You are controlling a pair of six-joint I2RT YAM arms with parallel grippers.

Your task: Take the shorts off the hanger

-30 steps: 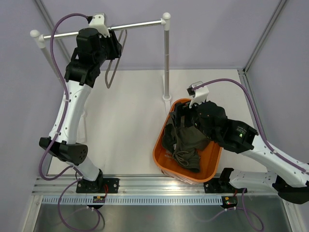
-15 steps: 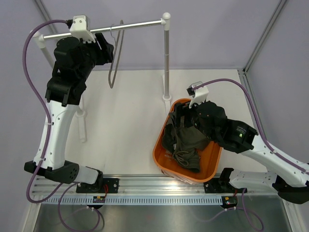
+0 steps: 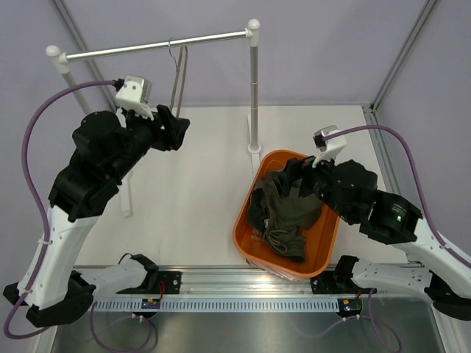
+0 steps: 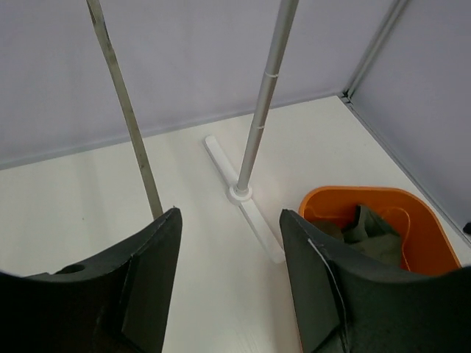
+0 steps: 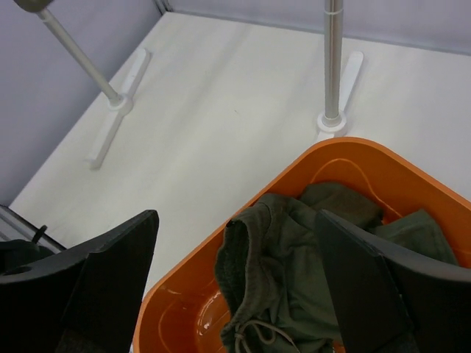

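The dark olive shorts (image 3: 282, 213) lie crumpled in the orange basket (image 3: 246, 220), off the hanger. Their light drawstring shows near the front. The thin grey-brown hanger (image 3: 179, 77) hangs bare from the silver rail (image 3: 147, 48). My left gripper (image 3: 176, 126) is open below and in front of the hanger, holding nothing. In the left wrist view the hanger (image 4: 125, 110) runs down past the left finger of that gripper (image 4: 229, 217). My right gripper (image 3: 294, 180) hovers open above the basket's far end. The right wrist view has the shorts (image 5: 294, 272) below this gripper (image 5: 237, 220).
The rail's right post (image 3: 254, 88) stands just beyond the basket, with its white foot (image 4: 254, 213) on the table. The left post's foot (image 3: 126, 187) lies beside my left arm. Frame uprights and purple walls close in the back and sides.
My left arm has come back from the rail, away from the hanger, and its jaws have widened. My right gripper has lifted and still hangs above the shorts, opening wider.
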